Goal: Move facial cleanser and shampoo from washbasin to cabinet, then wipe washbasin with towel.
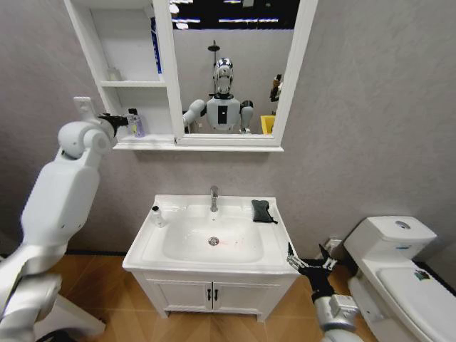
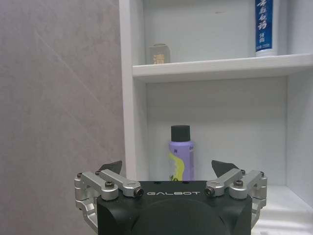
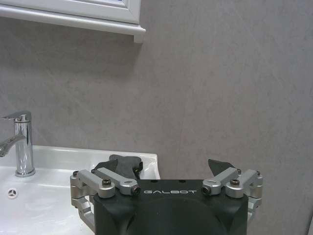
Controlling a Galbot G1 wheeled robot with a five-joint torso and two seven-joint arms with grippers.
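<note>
Left hand [image 1: 120, 121] raised at the cabinet [image 1: 132, 85], fingers spread and empty, just in front of the purple bottle [image 2: 181, 154], standing upright on the lowest shelf near its outer edge. Judged step: release complete, withdrawal due. Back straight out along the approach line, fingers kept wide, so neither pad clips the bottle or the cabinet side wall. White bottle [image 1: 157, 216] upright on the washbasin [image 1: 206, 267] at the left rim, probably next for transfer. Towel [image 1: 263, 211] lying at the back right corner of the washbasin, right of the faucet [image 1: 214, 198]. Right hand [image 1: 311, 263] parked low at the front right corner, fingers spread, empty.
</note>
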